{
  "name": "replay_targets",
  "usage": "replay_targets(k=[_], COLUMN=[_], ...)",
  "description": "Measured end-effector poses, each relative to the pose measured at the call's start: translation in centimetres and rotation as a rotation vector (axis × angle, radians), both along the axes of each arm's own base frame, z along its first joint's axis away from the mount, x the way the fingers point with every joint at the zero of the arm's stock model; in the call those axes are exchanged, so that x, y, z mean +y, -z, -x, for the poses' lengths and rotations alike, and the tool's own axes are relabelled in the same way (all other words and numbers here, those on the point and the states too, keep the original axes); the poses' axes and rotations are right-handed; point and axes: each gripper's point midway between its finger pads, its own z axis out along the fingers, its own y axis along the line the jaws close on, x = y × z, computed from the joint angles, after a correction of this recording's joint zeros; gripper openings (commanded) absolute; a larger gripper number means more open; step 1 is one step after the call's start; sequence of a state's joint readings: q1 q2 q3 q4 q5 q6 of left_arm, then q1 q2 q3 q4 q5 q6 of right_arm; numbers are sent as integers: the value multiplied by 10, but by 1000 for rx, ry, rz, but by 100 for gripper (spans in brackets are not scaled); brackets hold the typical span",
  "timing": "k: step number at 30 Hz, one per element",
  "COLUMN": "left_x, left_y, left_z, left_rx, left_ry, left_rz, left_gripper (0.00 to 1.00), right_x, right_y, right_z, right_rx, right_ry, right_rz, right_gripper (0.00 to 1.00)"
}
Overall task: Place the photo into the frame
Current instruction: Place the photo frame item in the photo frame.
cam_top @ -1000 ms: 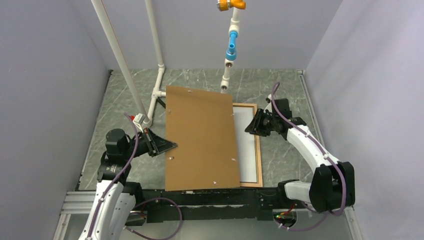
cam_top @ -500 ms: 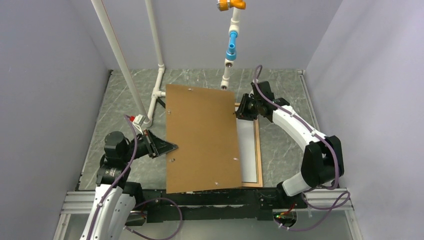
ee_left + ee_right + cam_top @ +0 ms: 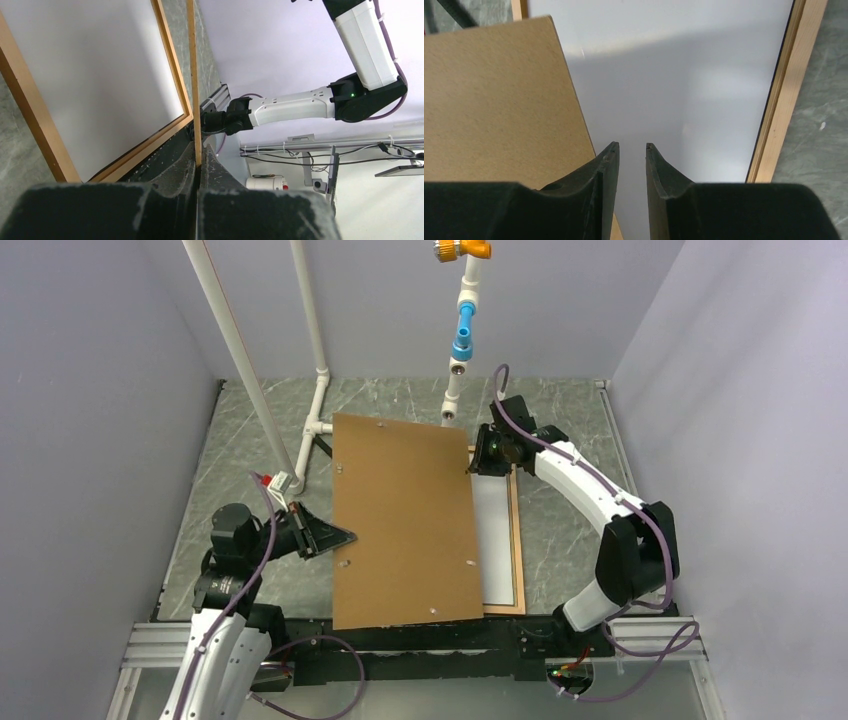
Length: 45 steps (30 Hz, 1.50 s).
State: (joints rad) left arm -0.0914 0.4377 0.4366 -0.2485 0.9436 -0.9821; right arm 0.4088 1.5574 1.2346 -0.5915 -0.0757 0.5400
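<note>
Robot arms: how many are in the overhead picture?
2. The left arm stands at the near left, jaws clamped on the brown board's left edge; the right arm reaches from the near right to the board's far right corner.

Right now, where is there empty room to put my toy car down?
Bare table lies right of the frame, up to the right wall, and far left, between the white pipes and the left wall. The middle is crowded: the left gripper holds the backing board over the frame and photo, the right gripper at its far corner.
</note>
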Motion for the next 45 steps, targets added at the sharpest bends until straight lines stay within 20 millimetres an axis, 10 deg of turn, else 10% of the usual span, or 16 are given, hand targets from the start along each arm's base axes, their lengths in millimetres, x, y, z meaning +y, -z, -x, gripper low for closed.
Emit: replay_targets(k=[35,45], left_x=[-8,-10], left_y=[77,87], left_z=[-35,-37], left_rx=[146,169], left_ry=[-4,21], left_rz=[84,76], left_gripper=[0,0], right_x=[-3,-70], right_y=[6,13], right_z=[-15,23], right_rx=[-22,32], right_ry=[-16,95], right_rz=[170,-3], right_gripper=[30,38])
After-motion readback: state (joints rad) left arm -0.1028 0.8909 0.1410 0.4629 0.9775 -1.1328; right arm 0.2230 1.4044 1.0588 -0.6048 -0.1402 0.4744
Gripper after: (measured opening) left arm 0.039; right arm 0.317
